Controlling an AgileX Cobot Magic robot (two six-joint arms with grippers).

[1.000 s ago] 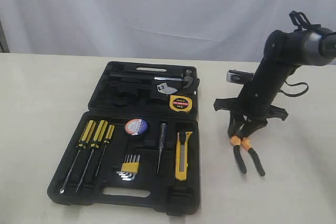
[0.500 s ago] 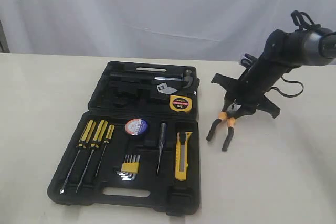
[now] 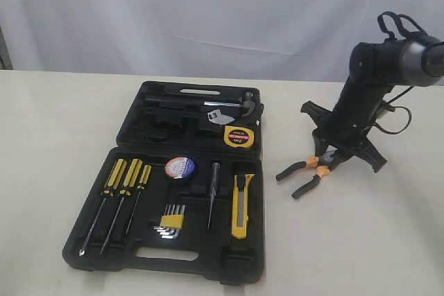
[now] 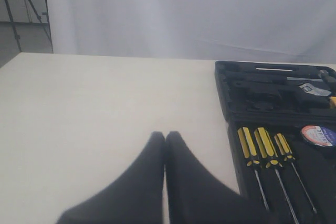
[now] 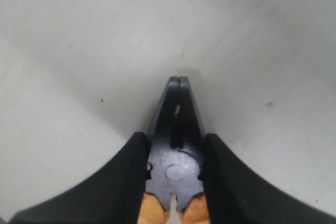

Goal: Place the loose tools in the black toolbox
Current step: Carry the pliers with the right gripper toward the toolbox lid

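The black toolbox (image 3: 90,244) lies open in the middle of the table. In it lie the yellow tape measure (image 3: 236,136), the dark tape roll (image 3: 180,167) and the long yellow utility knife (image 3: 241,207). To its right my right gripper (image 3: 327,158) is shut on the head of the orange-and-black pliers (image 3: 300,175), whose handles point left toward the box. The right wrist view shows the pliers' dark head (image 5: 176,109) clamped in my right gripper (image 5: 175,141) above bare table. My left gripper (image 4: 165,141) is shut and empty, left of the toolbox (image 4: 223,94) and tape roll (image 4: 318,135).
Yellow-and-black screwdrivers (image 3: 123,197) and a yellow-holdered hex key set (image 3: 171,221) fill the box's front half; a hammer (image 3: 232,105) lies in the rear half. The screwdrivers (image 4: 265,149) also show in the left wrist view. A white curtain backs the table.
My right wrist has turned with the pliers in its grip. Their handles swung from pointing toward the table's front to pointing left at the toolbox. The left gripper's earlier state is not shown.
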